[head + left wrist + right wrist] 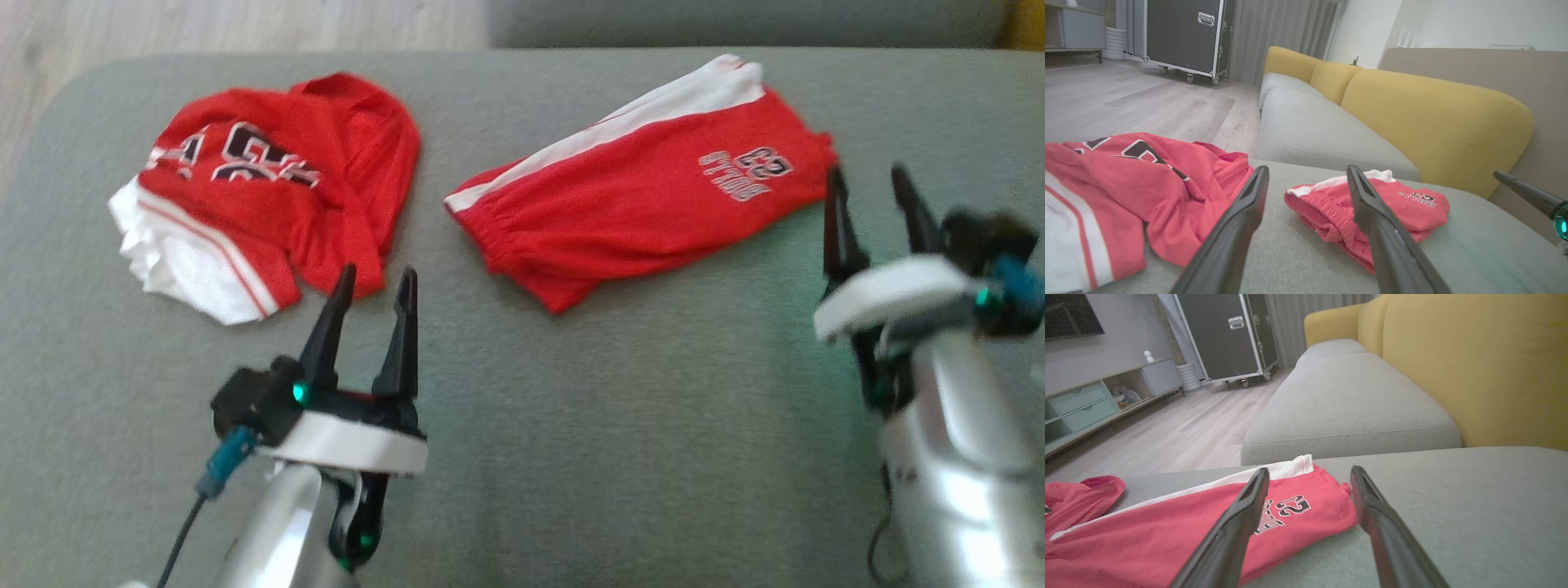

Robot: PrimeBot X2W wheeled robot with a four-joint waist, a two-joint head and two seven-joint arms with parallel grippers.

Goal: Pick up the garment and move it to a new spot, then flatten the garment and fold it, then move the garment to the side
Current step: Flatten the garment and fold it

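Note:
A crumpled red and white jersey garment [261, 188] [1126, 192] lies at the far left of the grey cushion [620, 408]. Folded red shorts with a white side stripe [645, 192] [1392, 208] [1180, 535] lie flat at the middle right. My left gripper [377, 273] [1307, 169] is open, its tips just in front of the jersey's near right edge, with nothing between the fingers. My right gripper [865, 173] [1309, 470] is open beside the right end of the shorts, holding nothing.
The cushion's far edge meets another grey seat [1347, 396] and a yellow sofa back [1433, 118]. Wooden floor [1139, 102] lies beyond the jersey, with a black wheeled case [1184, 36] on it. One right finger [1527, 196] reaches into the left wrist view.

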